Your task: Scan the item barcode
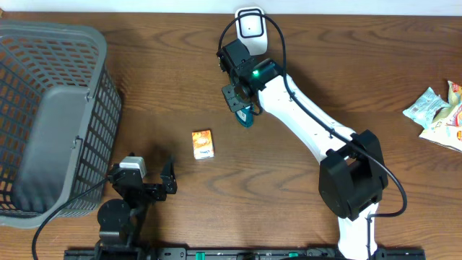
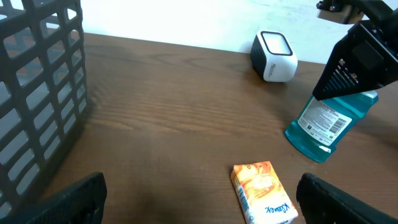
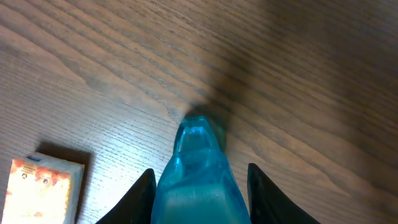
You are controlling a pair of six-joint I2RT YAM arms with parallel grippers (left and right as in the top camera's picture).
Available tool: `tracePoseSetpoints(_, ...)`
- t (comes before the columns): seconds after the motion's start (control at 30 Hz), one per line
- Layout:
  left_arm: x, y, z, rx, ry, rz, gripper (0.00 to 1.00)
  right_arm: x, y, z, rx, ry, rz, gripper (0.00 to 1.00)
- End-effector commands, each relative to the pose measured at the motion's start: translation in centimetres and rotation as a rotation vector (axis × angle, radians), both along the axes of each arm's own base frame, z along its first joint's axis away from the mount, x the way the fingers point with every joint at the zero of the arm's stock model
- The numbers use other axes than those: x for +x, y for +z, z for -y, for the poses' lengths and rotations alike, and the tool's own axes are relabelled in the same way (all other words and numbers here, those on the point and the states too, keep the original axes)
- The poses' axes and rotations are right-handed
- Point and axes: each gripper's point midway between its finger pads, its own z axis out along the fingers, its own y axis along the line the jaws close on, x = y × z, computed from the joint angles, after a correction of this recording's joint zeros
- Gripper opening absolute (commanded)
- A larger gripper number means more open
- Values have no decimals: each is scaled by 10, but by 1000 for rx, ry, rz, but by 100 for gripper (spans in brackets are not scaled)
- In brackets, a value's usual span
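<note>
Overhead shows you the bottle (image 1: 245, 118) between the scanner (image 1: 250, 25) and the orange box (image 1: 203, 144), near the middle of the tabletop (image 1: 303, 65). Your right jaws sit closed against both sides of its upper part, and from the left wrist you can see it tilted, its label turned toward that camera. Your left jaws stand wide open, holding nothing.

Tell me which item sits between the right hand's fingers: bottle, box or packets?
The blue bottle, standing between the right hand's fingers. The orange box lies flat, apart from it; the packets lie far off to the side.
</note>
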Motion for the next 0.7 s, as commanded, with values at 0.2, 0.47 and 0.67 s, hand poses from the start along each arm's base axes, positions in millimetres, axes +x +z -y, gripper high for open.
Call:
tracePoseSetpoints(0.2, -2, -14, 2, 15, -15, -42, 98, -8, -5, -1, 116, 12, -114, 25)
tracePoseSetpoints(0.47, -2, -14, 2, 15, -15, -42, 98, -15, -9, 5, 95, 8, -149, 28)
tracePoseSetpoints(0.67, -2, -14, 2, 15, -15, -42, 98, -17, -10, 6, 90, 9, -156, 43)
